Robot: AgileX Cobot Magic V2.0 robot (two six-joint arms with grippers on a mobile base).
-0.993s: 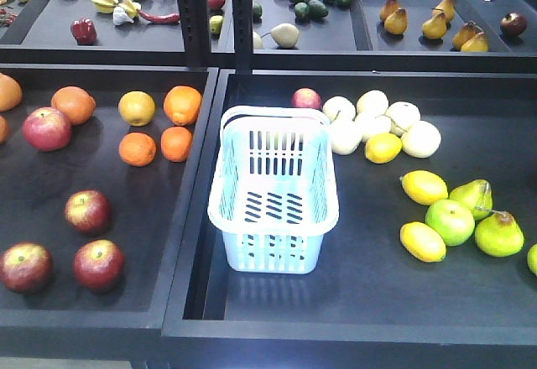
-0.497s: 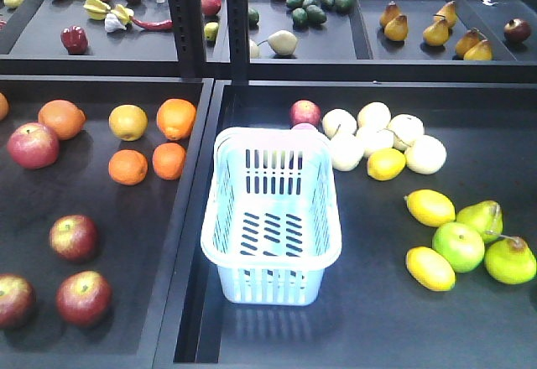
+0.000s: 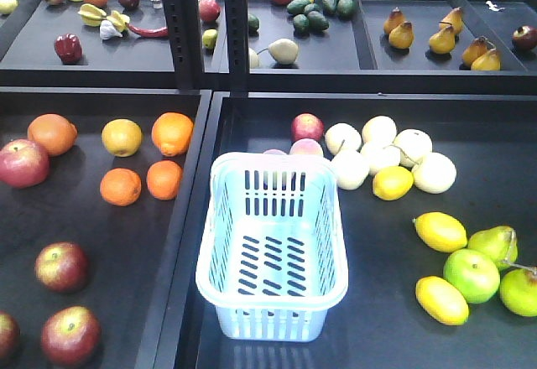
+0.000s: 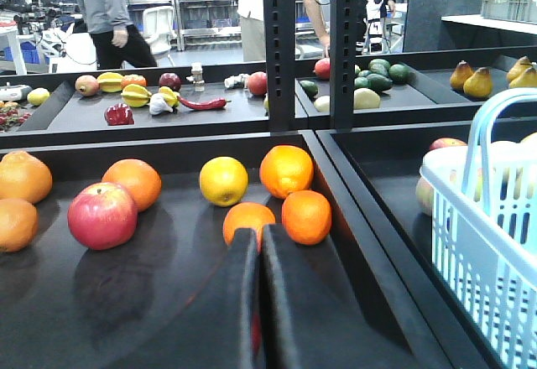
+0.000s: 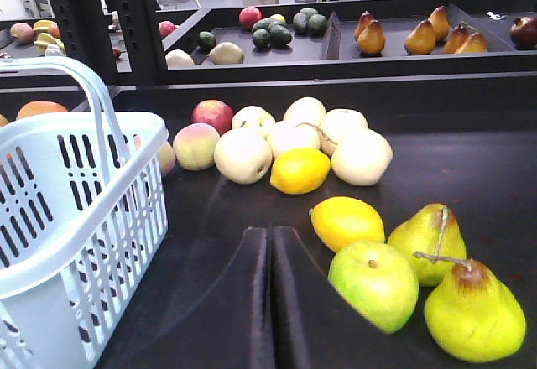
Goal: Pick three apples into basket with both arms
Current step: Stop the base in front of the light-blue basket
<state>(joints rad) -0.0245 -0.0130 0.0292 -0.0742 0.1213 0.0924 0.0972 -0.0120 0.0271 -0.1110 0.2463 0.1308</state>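
Three dark-red apples lie at the lower left of the left tray in the front view: one (image 3: 60,266), one (image 3: 70,334) and one cut off by the edge (image 3: 4,335). The pale blue basket (image 3: 270,300) stands empty at the left of the right tray. It also shows in the left wrist view (image 4: 495,252) and the right wrist view (image 5: 84,218). Neither arm shows in the front view. My left gripper (image 4: 258,233) is shut, low over the left tray, short of two oranges (image 4: 306,216). My right gripper (image 5: 269,231) is shut, between the basket and a green apple (image 5: 373,283).
A larger pink-red apple (image 3: 23,162) and several oranges (image 3: 172,132) lie further back in the left tray. Pale fruit (image 3: 382,155), lemons (image 3: 440,231) and green pears (image 3: 495,243) fill the right tray. A raised divider (image 3: 197,218) separates the trays. A rear shelf (image 3: 285,59) holds more fruit.
The whole scene has slid down the front view and grown larger, so the view has come closer to the trays. Nothing on the trays has moved.
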